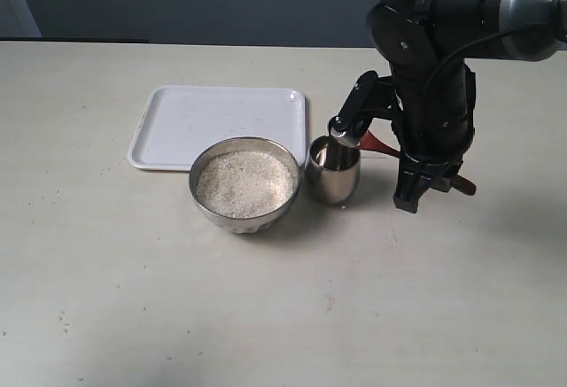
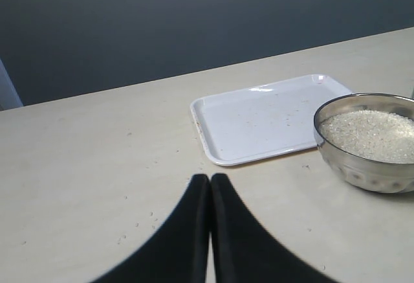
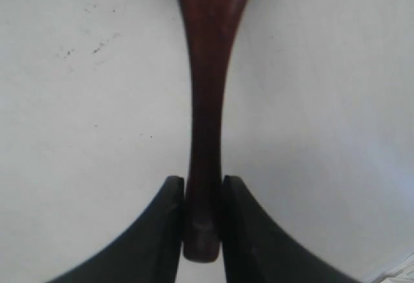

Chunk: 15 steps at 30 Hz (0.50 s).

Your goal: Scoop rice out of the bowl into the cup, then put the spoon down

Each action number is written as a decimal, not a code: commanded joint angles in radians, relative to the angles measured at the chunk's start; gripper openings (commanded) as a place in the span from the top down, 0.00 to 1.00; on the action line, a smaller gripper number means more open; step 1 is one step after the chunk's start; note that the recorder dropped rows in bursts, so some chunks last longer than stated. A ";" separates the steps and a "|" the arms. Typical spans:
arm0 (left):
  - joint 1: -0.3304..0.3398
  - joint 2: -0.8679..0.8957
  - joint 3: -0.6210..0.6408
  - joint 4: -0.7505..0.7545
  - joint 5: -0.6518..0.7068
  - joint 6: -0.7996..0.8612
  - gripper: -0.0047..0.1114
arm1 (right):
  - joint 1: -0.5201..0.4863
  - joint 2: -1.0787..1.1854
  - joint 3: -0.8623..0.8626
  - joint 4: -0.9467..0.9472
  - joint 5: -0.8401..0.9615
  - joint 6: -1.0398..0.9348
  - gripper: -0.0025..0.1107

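The tipping step was judged to be in hand. The spoon (image 3: 206, 101), glossy reddish-brown wood with a slim handle, was pinched near its butt end by the right hand (image 3: 204, 189) and held just right of the cup (image 1: 334, 174). Its wider end pointed toward the cup's mouth and showed to the left of the arm. Whether the cup, a small rounded tumbler of polished steel, held any grains could not be told. The rice (image 1: 244, 183), fine, white and matte, lay heaped in the bowl (image 1: 244, 220), a wider round steel one set close against the cup's left side. A smooth white tray (image 1: 204, 117) with rounded corners lay beyond the bowl on the pale, speckled counter (image 1: 177, 316). The left hand (image 2: 210, 181) was pressed together on nothing, well left of the tray. A slow, steady roll of the spoon over the narrow mouth was judged to be called for next, since loose grains would scatter easily.
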 commanded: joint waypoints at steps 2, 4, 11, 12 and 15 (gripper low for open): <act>-0.002 -0.004 -0.002 -0.001 -0.015 -0.002 0.96 | -0.006 -0.010 0.001 -0.006 -0.006 0.005 0.98; -0.002 -0.004 -0.002 -0.001 -0.015 -0.002 0.96 | -0.006 -0.010 0.001 -0.006 -0.006 0.011 0.98; -0.002 -0.004 -0.002 -0.001 -0.015 -0.002 0.96 | -0.006 0.022 0.001 -0.006 -0.017 0.021 0.98; -0.002 -0.004 -0.002 -0.001 -0.015 -0.002 0.96 | -0.006 0.029 0.001 -0.006 -0.015 0.021 0.98; -0.002 -0.004 -0.002 -0.001 -0.015 -0.002 0.96 | -0.006 0.053 0.001 0.001 -0.006 0.024 0.98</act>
